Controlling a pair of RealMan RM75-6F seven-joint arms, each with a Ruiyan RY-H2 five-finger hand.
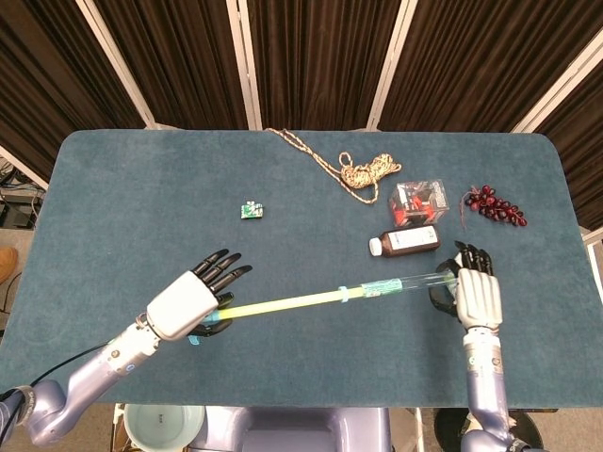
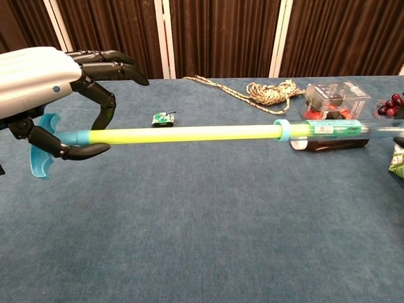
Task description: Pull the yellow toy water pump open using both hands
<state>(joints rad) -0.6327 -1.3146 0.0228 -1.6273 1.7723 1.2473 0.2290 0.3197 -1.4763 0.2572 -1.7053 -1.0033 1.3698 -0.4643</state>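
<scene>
My left hand (image 2: 44, 88) has its fingers (image 2: 95, 150) curled around the yellow rod of the yellow toy water pump (image 1: 320, 298), just ahead of the blue T-handle (image 2: 41, 151); the upper fingers are extended above the rod, the thumb hooks beneath it. My right hand (image 1: 474, 287) wraps its fingers around the far end of the clear barrel (image 1: 415, 281); in the chest view that hand falls at the frame edge and I cannot confirm the contact there.

The pump is held off the table (image 1: 141, 188), spanning between the 2 hands, with the yellow rod drawn well out of the barrel. A blue collar (image 2: 281, 130) marks where rod meets barrel.

Beyond the barrel lie a brown bottle (image 1: 405, 242) on its side, a clear box (image 1: 417, 200) with red contents, and dark red grapes (image 1: 495, 207). A coiled rope (image 1: 363, 172) sits further back. A small green item (image 1: 251, 210) lies apart, toward my left.
</scene>
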